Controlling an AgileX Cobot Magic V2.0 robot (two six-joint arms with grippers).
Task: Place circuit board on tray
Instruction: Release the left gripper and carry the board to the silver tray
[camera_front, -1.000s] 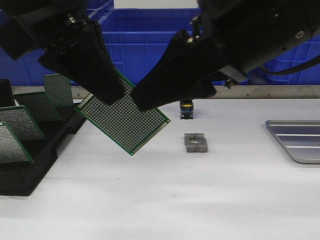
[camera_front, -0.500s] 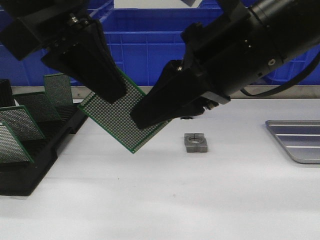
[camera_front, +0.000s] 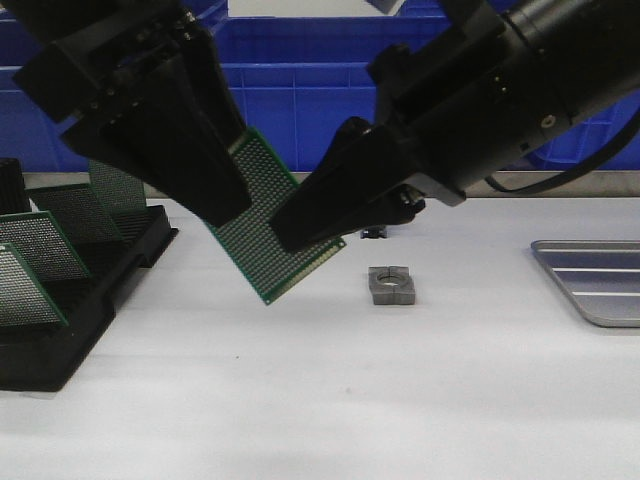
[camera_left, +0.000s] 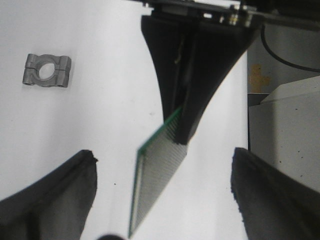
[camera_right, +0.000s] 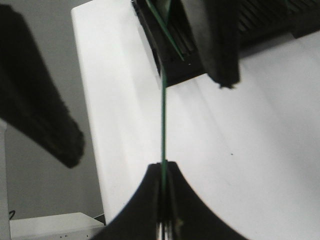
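The green perforated circuit board (camera_front: 262, 236) hangs tilted in the air over the table's left-middle. My right gripper (camera_front: 288, 232) is shut on its right edge; the right wrist view shows the board edge-on (camera_right: 163, 120) pinched between the closed fingertips (camera_right: 163, 169). My left gripper (camera_front: 226, 196) is open. In the left wrist view its fingers (camera_left: 75, 190) stand wide apart on either side of the board (camera_left: 157, 175) without touching it. The silver-grey ribbed tray (camera_front: 596, 280) lies at the table's right edge, partly cut off.
A black slotted rack (camera_front: 70, 320) holding several more green boards stands at the left. A small grey metal clamp block (camera_front: 391, 285) lies mid-table, below the right arm. Big blue bins (camera_front: 300, 90) line the back behind a metal rail.
My right gripper has closed on the board's edge. My left gripper's fingers have come off it and spread. The board has turned steeper and shifted slightly right.
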